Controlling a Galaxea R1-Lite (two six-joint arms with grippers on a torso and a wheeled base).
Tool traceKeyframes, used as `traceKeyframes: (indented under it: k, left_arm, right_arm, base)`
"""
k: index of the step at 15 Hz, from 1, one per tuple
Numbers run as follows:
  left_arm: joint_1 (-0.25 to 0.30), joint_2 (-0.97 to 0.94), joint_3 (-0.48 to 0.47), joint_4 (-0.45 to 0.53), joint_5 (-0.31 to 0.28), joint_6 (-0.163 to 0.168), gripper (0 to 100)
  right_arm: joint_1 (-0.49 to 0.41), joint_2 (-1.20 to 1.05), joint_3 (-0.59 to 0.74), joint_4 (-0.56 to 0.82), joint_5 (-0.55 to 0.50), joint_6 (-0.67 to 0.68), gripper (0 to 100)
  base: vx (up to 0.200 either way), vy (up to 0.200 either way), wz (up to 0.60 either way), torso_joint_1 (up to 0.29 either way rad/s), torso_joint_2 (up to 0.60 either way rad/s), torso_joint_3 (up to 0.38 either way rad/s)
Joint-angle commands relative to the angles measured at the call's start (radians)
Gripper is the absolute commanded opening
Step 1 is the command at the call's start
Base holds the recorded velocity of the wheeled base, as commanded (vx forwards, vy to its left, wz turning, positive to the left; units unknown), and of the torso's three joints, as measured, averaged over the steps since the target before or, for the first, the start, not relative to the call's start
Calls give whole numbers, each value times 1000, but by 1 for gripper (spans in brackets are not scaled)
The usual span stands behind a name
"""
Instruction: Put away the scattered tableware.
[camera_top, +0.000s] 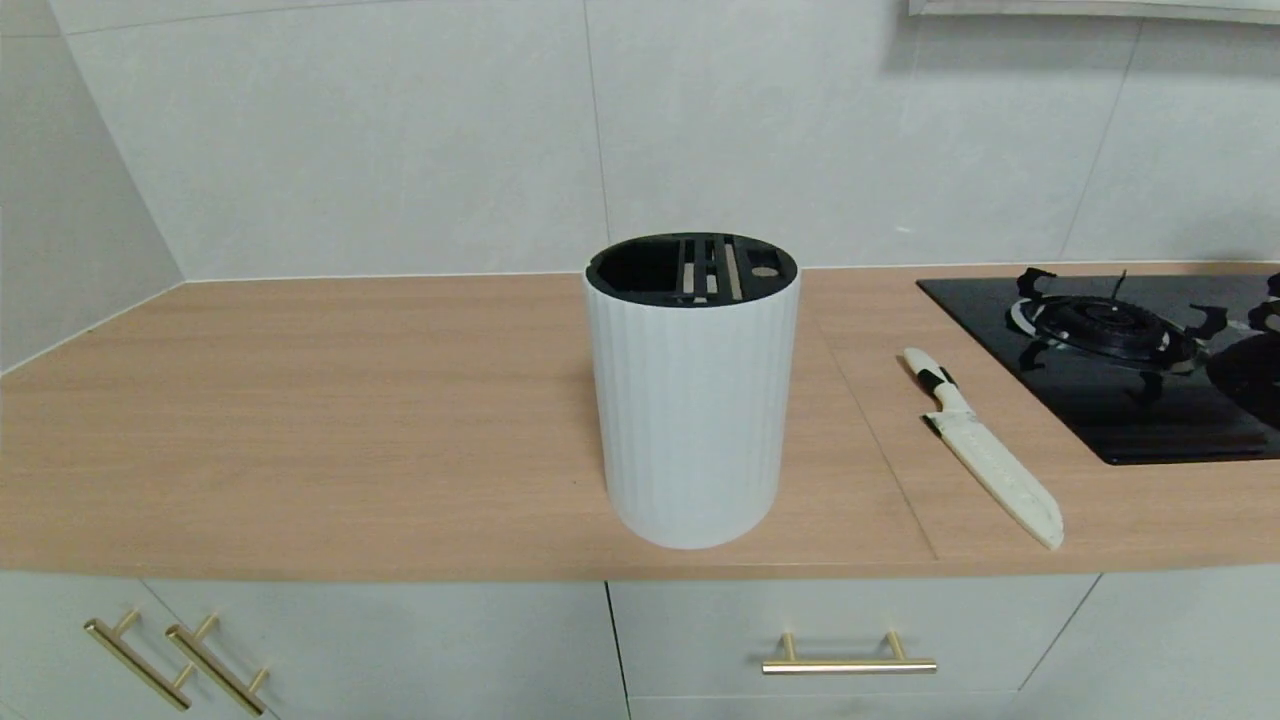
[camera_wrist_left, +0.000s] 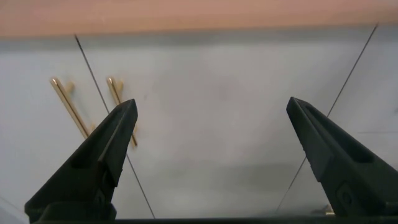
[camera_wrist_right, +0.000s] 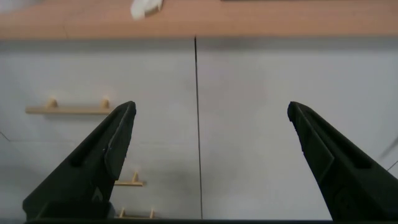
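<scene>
A white ribbed cylindrical holder (camera_top: 692, 400) with a black slotted top stands upright near the front middle of the wooden counter (camera_top: 300, 420). A cream-bladed knife (camera_top: 980, 445) with a white and black handle lies flat on the counter to the holder's right, its blade tip pointing at the front edge; that tip (camera_wrist_right: 145, 7) lies short of the counter edge in the right wrist view. My left gripper (camera_wrist_left: 211, 112) hangs open below counter level, facing the cabinet fronts. My right gripper (camera_wrist_right: 211, 115) is open too, facing the cabinet fronts beneath the knife. Both hold nothing.
A black gas hob (camera_top: 1120, 350) with pan supports sits at the right end of the counter, just beyond the knife. Tiled walls close the back and left. Cabinet fronts with gold handles (camera_top: 848, 662) (camera_wrist_left: 68, 106) (camera_wrist_right: 67, 109) run under the counter.
</scene>
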Motion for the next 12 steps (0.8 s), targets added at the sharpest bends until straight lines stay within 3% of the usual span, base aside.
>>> traceKeyframes:
  k: [1, 12]
  left_arm:
    - [0, 0, 0, 0, 0, 0, 100]
    - [0, 0, 0, 0, 0, 0, 100]
  right_arm:
    - [0, 1, 0, 0, 0, 0, 100]
    - [0, 1, 0, 0, 0, 0, 100]
  base:
    - [0, 0, 0, 207, -496, -290]
    - [0, 0, 0, 230, -519, -289]
